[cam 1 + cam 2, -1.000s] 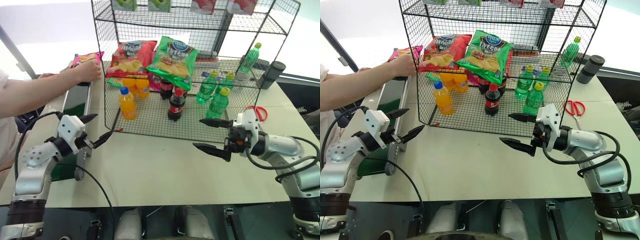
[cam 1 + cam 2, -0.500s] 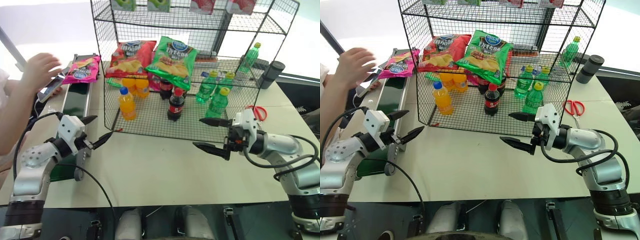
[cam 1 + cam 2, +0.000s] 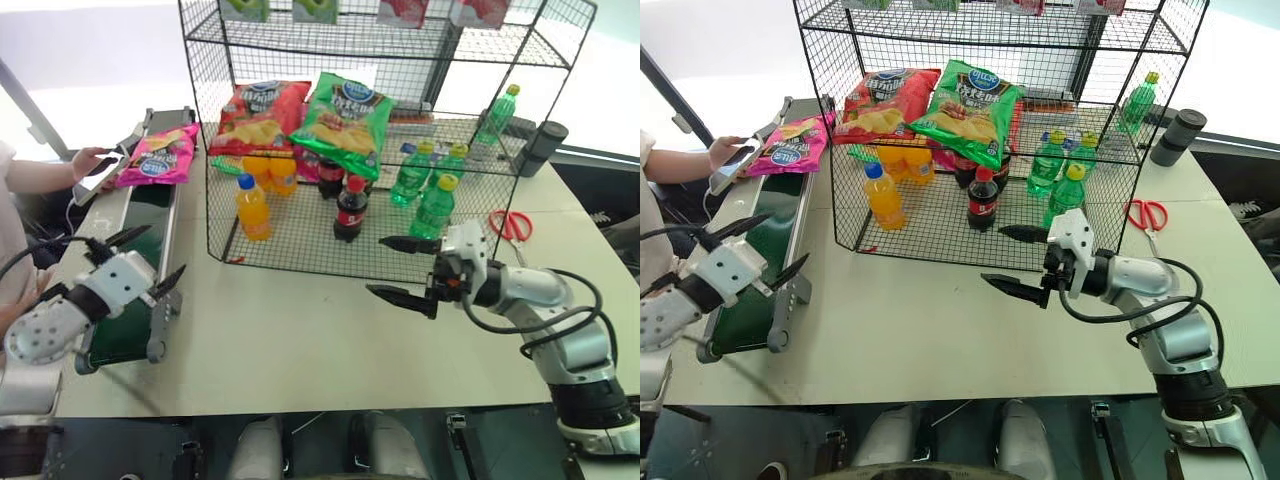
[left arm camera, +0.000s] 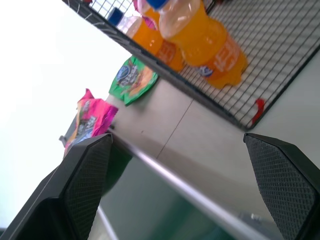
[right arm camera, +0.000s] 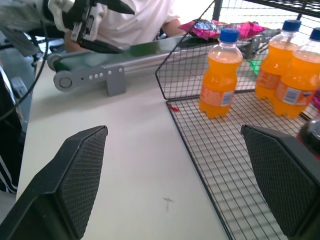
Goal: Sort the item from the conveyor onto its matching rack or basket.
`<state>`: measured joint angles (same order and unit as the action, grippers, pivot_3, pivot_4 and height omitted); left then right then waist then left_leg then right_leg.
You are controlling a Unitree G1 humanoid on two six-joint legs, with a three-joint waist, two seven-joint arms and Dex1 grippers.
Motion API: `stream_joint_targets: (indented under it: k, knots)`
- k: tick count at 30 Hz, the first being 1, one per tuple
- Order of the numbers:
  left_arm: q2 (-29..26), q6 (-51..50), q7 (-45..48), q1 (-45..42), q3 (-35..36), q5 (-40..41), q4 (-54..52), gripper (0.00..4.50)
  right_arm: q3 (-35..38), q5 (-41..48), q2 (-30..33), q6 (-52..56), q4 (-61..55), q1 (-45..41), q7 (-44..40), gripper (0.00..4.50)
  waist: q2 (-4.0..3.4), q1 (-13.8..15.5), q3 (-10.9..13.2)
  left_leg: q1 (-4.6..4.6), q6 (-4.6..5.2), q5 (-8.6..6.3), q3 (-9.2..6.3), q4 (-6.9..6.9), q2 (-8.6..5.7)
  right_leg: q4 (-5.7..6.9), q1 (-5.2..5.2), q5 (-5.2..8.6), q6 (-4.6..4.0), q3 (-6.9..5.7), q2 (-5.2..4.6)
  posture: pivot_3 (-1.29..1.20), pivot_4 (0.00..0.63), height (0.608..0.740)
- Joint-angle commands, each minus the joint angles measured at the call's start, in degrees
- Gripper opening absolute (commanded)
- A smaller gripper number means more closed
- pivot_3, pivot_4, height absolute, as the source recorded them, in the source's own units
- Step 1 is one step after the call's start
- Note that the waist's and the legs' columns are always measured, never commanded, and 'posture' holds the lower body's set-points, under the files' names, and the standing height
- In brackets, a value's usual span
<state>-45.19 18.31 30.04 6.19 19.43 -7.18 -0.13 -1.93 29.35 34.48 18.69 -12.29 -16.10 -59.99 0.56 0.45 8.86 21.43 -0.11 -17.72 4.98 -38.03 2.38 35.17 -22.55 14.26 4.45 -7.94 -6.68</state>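
While the shiny magenta-pink chip bag [image 3: 157, 157] lies on the far end of the long dark green belt conveyor [image 3: 135, 300], both grippers hang spread and empty.
A person's hand [image 3: 88, 160] rests just beside the bag; left gripper [image 3: 142, 261] above the belt's near end; tall black wire-grid rack [image 3: 400, 150] at centre; right gripper [image 3: 397, 268] over the table, near the rack's front edge.

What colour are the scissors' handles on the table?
Red; the scissors show best in the left eye view.
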Motion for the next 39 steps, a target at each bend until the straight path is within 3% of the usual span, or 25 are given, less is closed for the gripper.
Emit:
stream_joint_targets:
  k: [1, 12, 39]
  knots:
    - [-2.32, 3.15, -5.45, 3.83, 4.4, -6.76, -1.12, 4.5, -1.74, 0.66, -1.62, -0.17, 0.39, -1.79, -1.82, 4.45, 0.01, 0.03, -0.01, -0.01, 0.0, 0.0, 0.0, 0.0, 0.0, 0.0, 0.0, 0.0, 0.0, 0.0, -0.01, 0.0, 0.15, 0.74]
    - [-2.64, 1.21, -11.25, 9.63, 7.34, -11.87, -1.81, 4.5, -2.73, 1.2, -3.25, -3.38, 2.29, -3.66, -6.33, 4.45, 0.01, 0.17, 0.0, 0.02, 0.02, -0.03, 0.0, 0.01, 0.03, 0.0, -0.09, 0.0, -0.01, -0.01, -0.1, 0.0, 0.15, 0.74]
    - [-4.95, 1.4, -11.85, 3.9, 0.51, -14.18, 3.88, 4.5, -2.28, -1.96, -3.18, -5.71, 1.86, -1.6, -2.97, 4.45, 0.01, 0.07, -0.01, 0.01, 0.02, -0.03, 0.08, 0.02, 0.06, 0.03, -0.08, 0.0, -0.01, -0.01, -0.1, 0.0, 0.15, 0.74]
